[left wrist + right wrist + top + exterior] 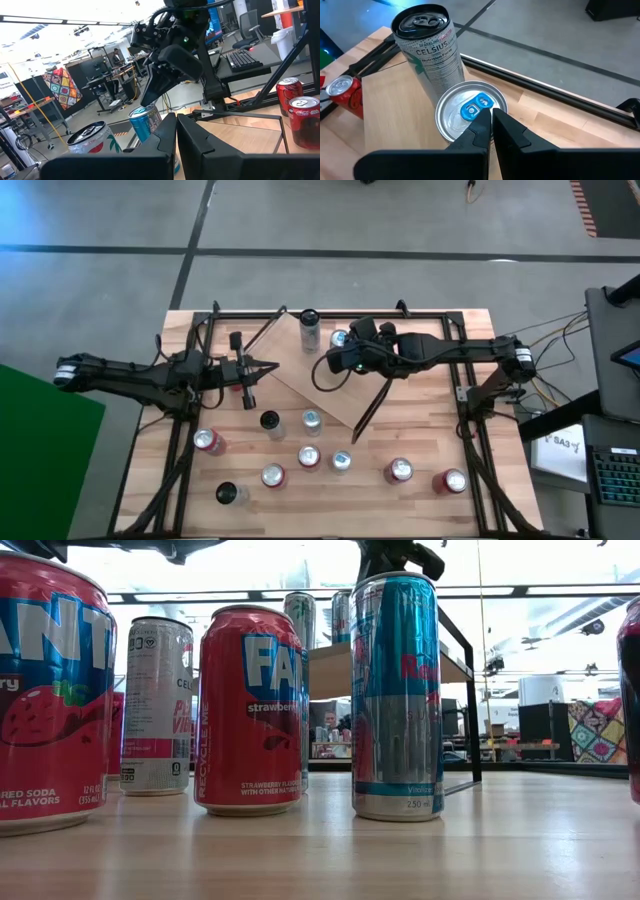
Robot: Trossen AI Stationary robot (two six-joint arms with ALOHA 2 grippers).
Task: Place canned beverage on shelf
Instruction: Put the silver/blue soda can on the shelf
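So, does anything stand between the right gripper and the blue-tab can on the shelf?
Nothing visible: the shut right gripper hangs right over the blue-tab can; the Celsius can stands beside it.

Two cans, a Celsius can (310, 328) and a blue-tabbed can (339, 339), stand on one shelf (330, 390), ten more cans rest on the worktop (420, 430), and two arms reach in.

1. High cam: straight down, far, whole worktop (420, 442).
2. Low cam: worktop level, v. close to cans.
3. Wrist cams: fwd past own fingers; both see blue-tab can (471, 112) on shelf (395, 110).
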